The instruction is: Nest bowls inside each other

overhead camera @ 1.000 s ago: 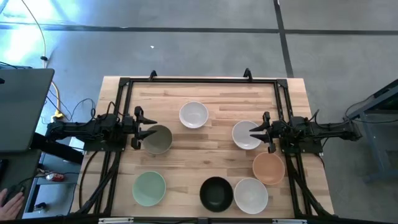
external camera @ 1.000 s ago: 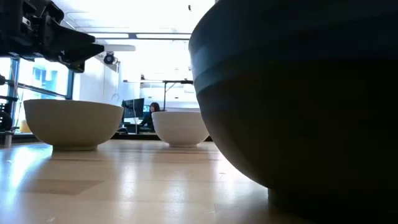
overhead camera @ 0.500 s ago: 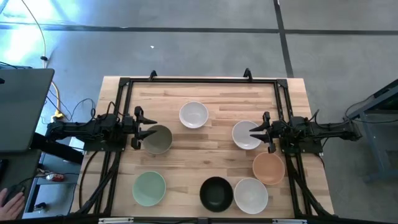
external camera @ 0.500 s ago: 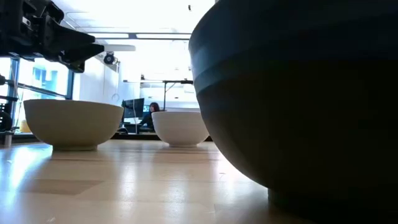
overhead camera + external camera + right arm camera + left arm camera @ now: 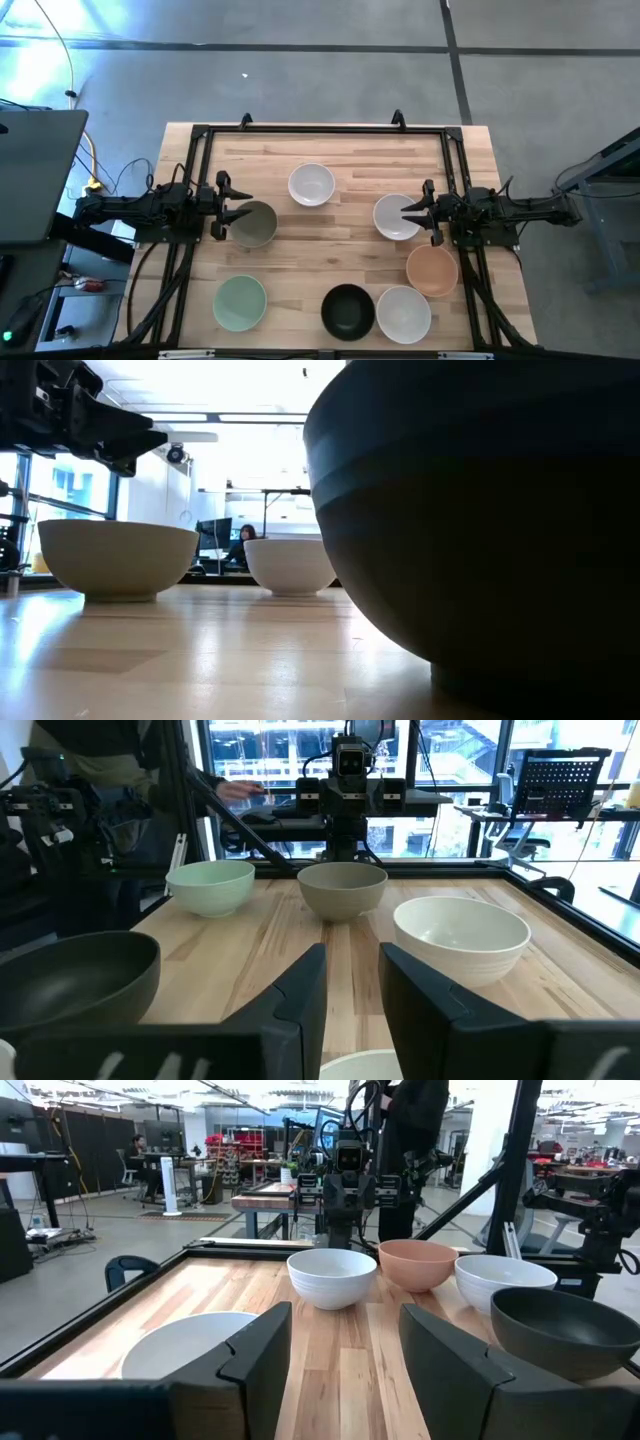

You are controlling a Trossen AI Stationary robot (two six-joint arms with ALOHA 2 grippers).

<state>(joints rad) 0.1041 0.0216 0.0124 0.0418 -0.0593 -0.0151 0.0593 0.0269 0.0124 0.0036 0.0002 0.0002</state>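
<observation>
Seven bowls stand on their bases on the wooden table. There is a white one [image 5: 311,185] toward the far edge, a grey-olive one [image 5: 254,224] at left, a white one [image 5: 396,217] at right, and a peach one [image 5: 432,270]. Mint [image 5: 240,303], black [image 5: 348,312] and white [image 5: 404,314] bowls sit along the near edge. My left gripper [image 5: 228,207] hovers open over the olive bowl's left rim, clear above it in the low view [image 5: 117,560]. My right gripper [image 5: 420,212] hovers open over the right white bowl's rim [image 5: 365,1065].
A black frame [image 5: 320,130] runs round the table's far and side edges. Bare wood lies in the table's middle [image 5: 330,250]. The black bowl [image 5: 480,530] fills the low view's right. A person [image 5: 120,770] stands beyond the table's left side.
Neither arm nor any bowl has moved. A person's hand seen off the table's near left corner has gone out of view.
</observation>
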